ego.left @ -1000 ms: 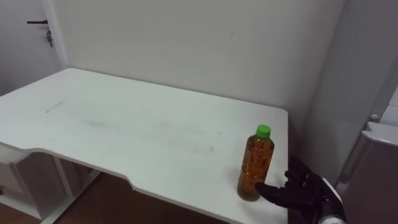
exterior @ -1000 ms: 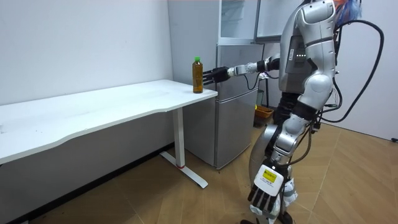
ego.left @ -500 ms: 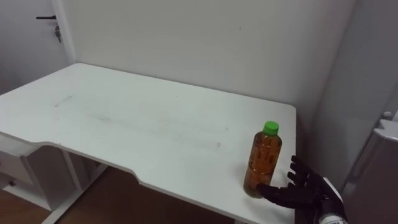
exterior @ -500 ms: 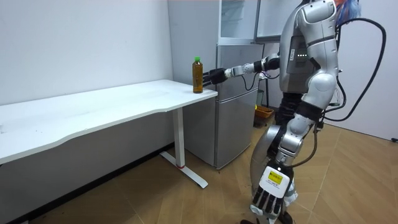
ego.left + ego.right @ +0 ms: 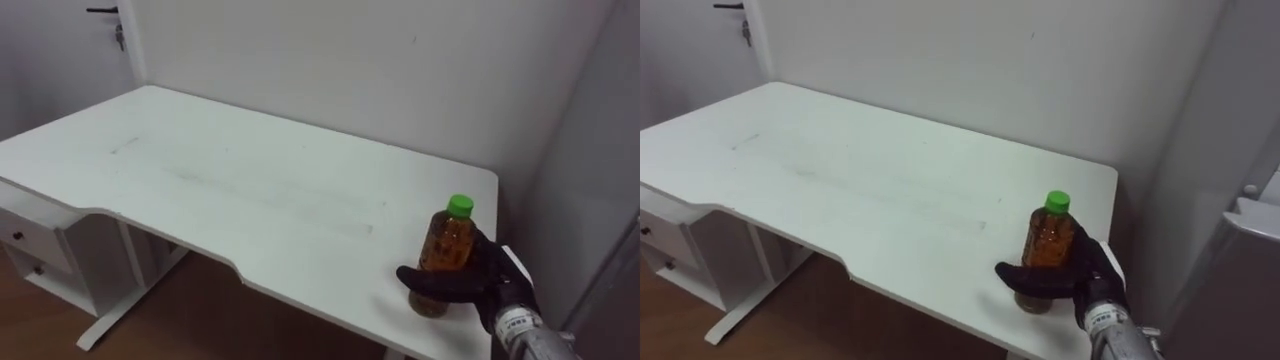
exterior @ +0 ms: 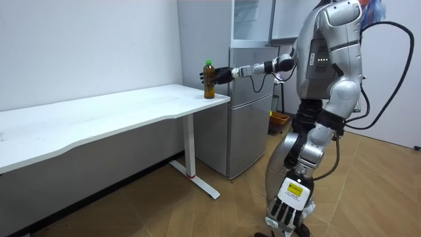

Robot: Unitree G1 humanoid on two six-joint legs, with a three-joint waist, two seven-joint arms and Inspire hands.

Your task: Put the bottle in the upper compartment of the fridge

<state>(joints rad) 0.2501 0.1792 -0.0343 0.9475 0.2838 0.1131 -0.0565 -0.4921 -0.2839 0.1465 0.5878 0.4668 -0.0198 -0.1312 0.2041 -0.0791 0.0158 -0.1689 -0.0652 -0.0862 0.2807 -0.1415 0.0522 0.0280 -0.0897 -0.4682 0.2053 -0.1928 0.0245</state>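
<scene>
A bottle (image 5: 447, 243) of amber liquid with a green cap stands upright near the right front corner of the white table (image 5: 250, 190). My right hand (image 5: 484, 287) comes in from the lower right and is open around the bottle's lower half, thumb across the front, fingers behind. The right eye view shows the same pose, hand (image 5: 1072, 276) around bottle (image 5: 1044, 238). In the room view I stand by the table's end, right arm stretched to the bottle (image 6: 208, 89). My left hand (image 6: 287, 205) hangs low at my side, fingers relaxed.
A grey fridge (image 6: 247, 118) stands against the table's end, its upper compartment (image 6: 253, 20) above bottle height. Its side shows at the right. A drawer unit (image 5: 40, 255) sits under the table's left end. A door (image 5: 60, 40) is at the far left.
My right hand has moved in from beside the bottle and is now open around it. The bottle stays upright on the same spot. The head camera has shifted, so the table sits differently in view.
</scene>
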